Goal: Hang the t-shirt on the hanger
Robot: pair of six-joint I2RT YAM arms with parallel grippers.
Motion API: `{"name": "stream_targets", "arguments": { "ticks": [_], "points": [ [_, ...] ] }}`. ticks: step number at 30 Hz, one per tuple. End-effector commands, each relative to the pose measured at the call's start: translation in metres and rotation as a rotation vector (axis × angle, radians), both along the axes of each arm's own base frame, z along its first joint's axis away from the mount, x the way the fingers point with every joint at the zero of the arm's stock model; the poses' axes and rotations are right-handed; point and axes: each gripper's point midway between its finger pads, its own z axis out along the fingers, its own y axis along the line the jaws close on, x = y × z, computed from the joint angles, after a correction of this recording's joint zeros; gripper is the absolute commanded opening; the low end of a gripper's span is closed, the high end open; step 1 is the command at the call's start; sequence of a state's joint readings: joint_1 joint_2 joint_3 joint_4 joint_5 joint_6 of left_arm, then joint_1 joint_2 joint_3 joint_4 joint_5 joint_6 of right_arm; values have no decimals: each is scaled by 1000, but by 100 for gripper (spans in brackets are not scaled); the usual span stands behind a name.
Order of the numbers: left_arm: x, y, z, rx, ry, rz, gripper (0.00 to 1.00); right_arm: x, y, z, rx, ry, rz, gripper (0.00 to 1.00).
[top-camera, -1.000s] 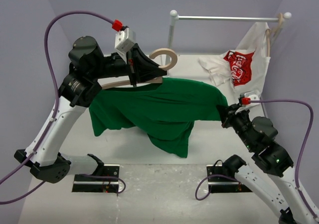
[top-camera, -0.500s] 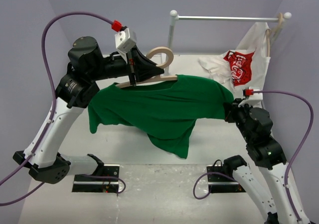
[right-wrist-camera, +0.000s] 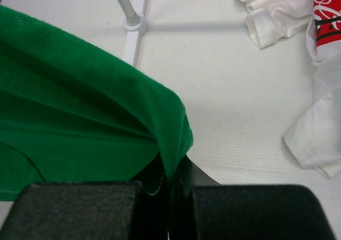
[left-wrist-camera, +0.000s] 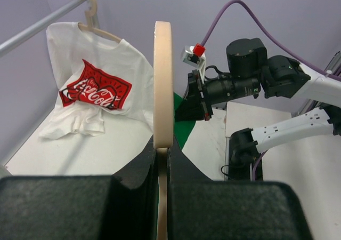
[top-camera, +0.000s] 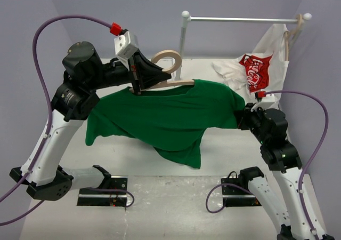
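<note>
The green t-shirt (top-camera: 165, 117) hangs in the air, stretched between my two grippers, its hem drooping toward the table. My left gripper (top-camera: 139, 80) is shut on the pale wooden hanger (top-camera: 176, 82) just below its hook (top-camera: 168, 59); the hanger's arm runs into the shirt's neck. In the left wrist view the hook (left-wrist-camera: 162, 85) stands edge-on between my shut jaws. My right gripper (top-camera: 246, 117) is shut on the shirt's right sleeve edge; in the right wrist view the green cloth (right-wrist-camera: 80, 112) is pinched between the jaws (right-wrist-camera: 171, 184).
A white rail stand (top-camera: 240, 20) stands at the back right. A white shirt with a red Coca-Cola logo (top-camera: 256, 72) hangs from its own hanger (top-camera: 296, 29) there and spreads onto the table. Purple walls close in on both sides.
</note>
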State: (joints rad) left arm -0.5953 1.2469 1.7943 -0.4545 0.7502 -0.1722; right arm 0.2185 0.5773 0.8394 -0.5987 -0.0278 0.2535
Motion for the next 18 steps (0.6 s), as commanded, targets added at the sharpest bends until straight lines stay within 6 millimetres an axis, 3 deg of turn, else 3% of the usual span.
{"name": "stream_targets", "arguments": {
  "ticks": [1, 2, 4, 5, 6, 7, 8, 9, 11, 12, 15, 18],
  "points": [
    [-20, 20, 53, -110, -155, 23, 0, -1, -1, -11, -15, 60, 8, 6],
    [-20, 20, 54, -112, -157, 24, 0, -1, 2, -4, -5, 48, 22, 15],
    [-16, 21, 56, -111, -160, 46, 0, -5, 7, 17, 23, 7, 46, 47],
    [-10, 20, 55, -101, -160, 66, 0, -8, 9, 30, 31, -22, 63, 72],
    [-2, 21, 57, -96, -160, 97, 0, -12, 9, 46, 34, -66, 70, 82],
    [5, 23, 66, -106, -176, 131, 0, -17, 8, 63, 35, -116, 79, 84],
    [16, 26, 80, -116, -181, 187, 0, -30, 12, 101, 39, -219, 129, 84],
    [24, 28, 93, -128, -187, 228, 0, -40, 14, 121, 31, -277, 158, 84],
    [16, 33, 143, -221, -282, 227, 0, -59, 25, 155, 11, -343, 263, 82],
    [7, 33, 155, -258, -325, 193, 0, -70, 33, 172, 4, -370, 335, 82],
    [-9, 5, 135, -224, -299, -38, 0, -109, 61, 199, -16, -415, 591, 81],
    [-16, -16, 91, -137, -211, -247, 0, -128, 63, 219, -21, -478, 631, 80]
  ]
}}
